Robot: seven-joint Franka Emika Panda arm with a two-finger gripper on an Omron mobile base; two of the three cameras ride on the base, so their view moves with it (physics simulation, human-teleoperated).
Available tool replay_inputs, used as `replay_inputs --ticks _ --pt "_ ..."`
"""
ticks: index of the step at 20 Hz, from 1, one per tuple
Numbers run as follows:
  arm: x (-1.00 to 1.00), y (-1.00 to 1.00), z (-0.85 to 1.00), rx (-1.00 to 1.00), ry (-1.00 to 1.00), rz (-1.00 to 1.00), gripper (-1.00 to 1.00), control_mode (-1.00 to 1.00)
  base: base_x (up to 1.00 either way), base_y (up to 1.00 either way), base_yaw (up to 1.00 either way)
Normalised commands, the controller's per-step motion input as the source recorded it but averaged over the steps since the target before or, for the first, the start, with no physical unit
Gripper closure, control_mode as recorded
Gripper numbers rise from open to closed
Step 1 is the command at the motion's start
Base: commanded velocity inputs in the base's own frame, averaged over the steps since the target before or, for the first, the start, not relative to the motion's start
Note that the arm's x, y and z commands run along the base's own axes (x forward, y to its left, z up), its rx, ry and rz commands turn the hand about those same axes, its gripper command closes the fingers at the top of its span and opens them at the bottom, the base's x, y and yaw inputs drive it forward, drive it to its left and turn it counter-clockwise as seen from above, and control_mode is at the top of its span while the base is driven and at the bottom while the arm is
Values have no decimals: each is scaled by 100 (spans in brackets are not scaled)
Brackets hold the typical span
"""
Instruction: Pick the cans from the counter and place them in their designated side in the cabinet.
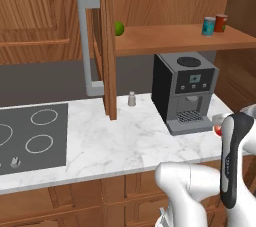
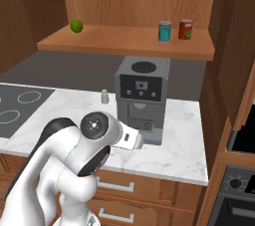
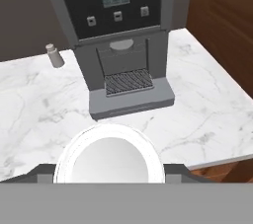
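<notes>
The teal can (image 1: 208, 26) (image 2: 165, 31) stands upright on the right part of the cabinet shelf (image 1: 165, 40) (image 2: 119, 41), beside a darker brownish-red can (image 1: 220, 22) (image 2: 185, 29). My gripper (image 3: 109, 172) hangs low over the counter's (image 1: 115, 141) front right, in front of the coffee machine. It is shut on the red can, whose round silvery top (image 3: 108, 155) sits between the fingers in the hand view. A sliver of that red can (image 1: 218, 130) peeks from behind my arm in the left base view. The cabinet door (image 1: 106, 46) stands open.
A dark coffee machine (image 1: 185, 91) (image 2: 141, 98) (image 3: 118, 45) stands under the shelf on the counter's right. A small grey shaker (image 1: 131, 99) (image 2: 104, 96) (image 3: 55, 56) sits left of it. A lime (image 1: 119, 28) (image 2: 76, 26) lies on the shelf's left. The hob (image 1: 32, 138) is at far left.
</notes>
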Motion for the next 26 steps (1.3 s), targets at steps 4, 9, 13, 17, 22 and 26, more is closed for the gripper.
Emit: replay_inputs --ticks 4,9,13,17,22,26 --pt "-33 13 36 0 -5 -2 100 -100 0 0 0" --pt "-31 13 37 0 -3 -3 100 -100 0 0 0" --pt "-26 11 41 0 0 -3 100 -100 0 0 0" --pt "-24 9 37 0 0 -3 100 -100 0 0 0" --pt "-17 2 28 0 -2 -1 100 -100 0 0 0" --pt "-6 2 27 0 -1 -1 100 -100 0 0 0"
